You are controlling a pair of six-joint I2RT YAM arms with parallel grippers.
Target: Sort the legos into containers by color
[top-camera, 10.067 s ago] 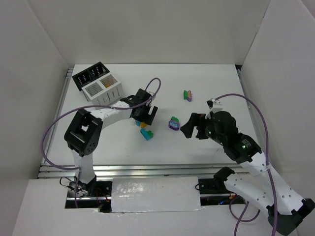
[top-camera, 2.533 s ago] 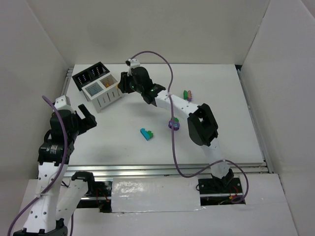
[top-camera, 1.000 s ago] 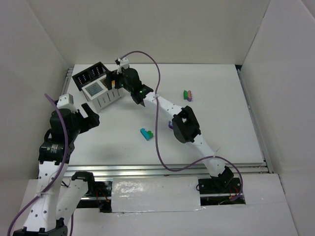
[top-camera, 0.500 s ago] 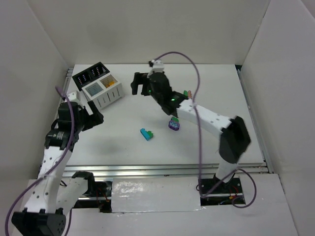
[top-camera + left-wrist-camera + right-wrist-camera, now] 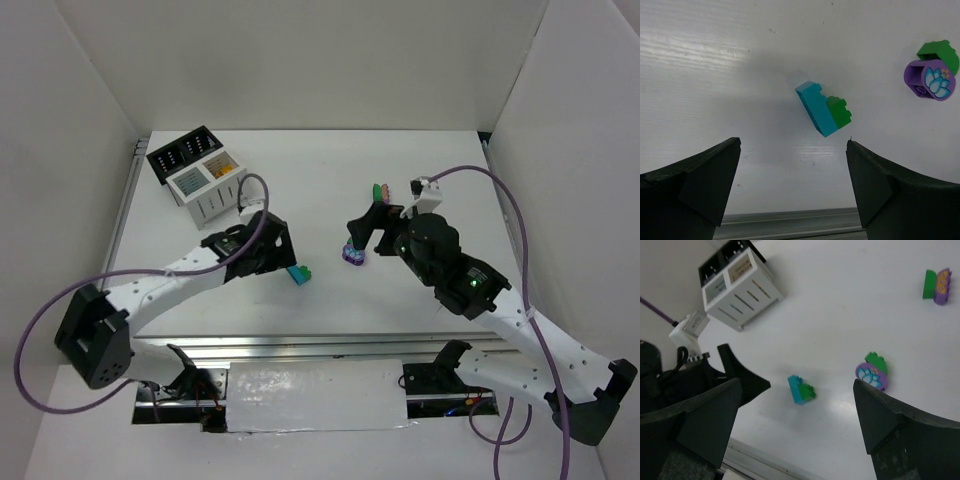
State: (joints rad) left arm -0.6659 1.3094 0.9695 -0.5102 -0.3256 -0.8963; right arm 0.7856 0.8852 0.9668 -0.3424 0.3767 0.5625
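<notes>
A flat white table [image 5: 450, 170] sits inside three plain white walls [image 5: 300, 60]. Shiny metal rails [image 5: 330, 343] run along its near edge. Next to them lies a crinkly white sheet [image 5: 315, 395].

The white table [image 5: 300, 175] is being occupied by a container block [image 5: 196, 166], a teal-green lego [image 5: 297, 272], a purple-green lego [image 5: 353, 253] and a green-purple lego [image 5: 381, 192].

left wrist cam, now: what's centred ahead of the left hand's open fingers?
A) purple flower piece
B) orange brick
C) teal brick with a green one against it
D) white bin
C: the teal brick, with a green brick against it, lies ahead of the gap of the left hand, whose fingers stand wide apart. The purple flower piece sits off to the upper right of that view.
</notes>
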